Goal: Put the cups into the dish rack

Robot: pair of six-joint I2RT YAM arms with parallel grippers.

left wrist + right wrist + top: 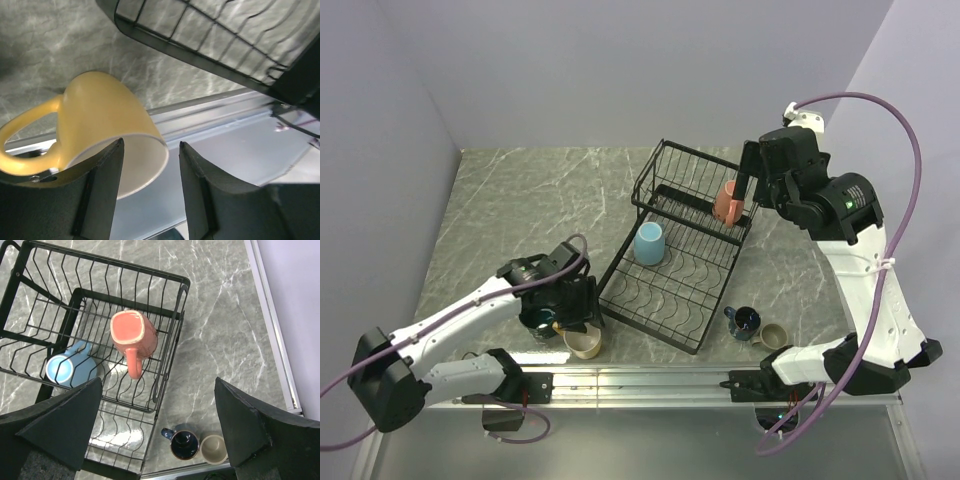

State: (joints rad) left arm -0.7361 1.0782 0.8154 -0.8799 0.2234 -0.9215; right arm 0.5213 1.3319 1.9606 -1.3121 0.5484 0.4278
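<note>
Now: L gripper [151,145] open astride rim of yellow mug [100,115], on table [520,200] by rack [650,324] near corner; glazed ceramic, stiff, prob slick, chippable, so pinch rim wall firmly; R gripper [159,382] open over rack.

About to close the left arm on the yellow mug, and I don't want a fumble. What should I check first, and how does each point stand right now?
1. Left gripper open: ok.
2. Yellow mug rim in the gap between its fingers: ok.
3. Fingers set for a firm hold on the rim: cannot tell.
4. Teal mug beside it, clear of the left arm: cannot tell.
5. Right gripper open and off the pink mug: ok.
6. Free dividers in the dish rack near the light blue mug: ok.
</note>
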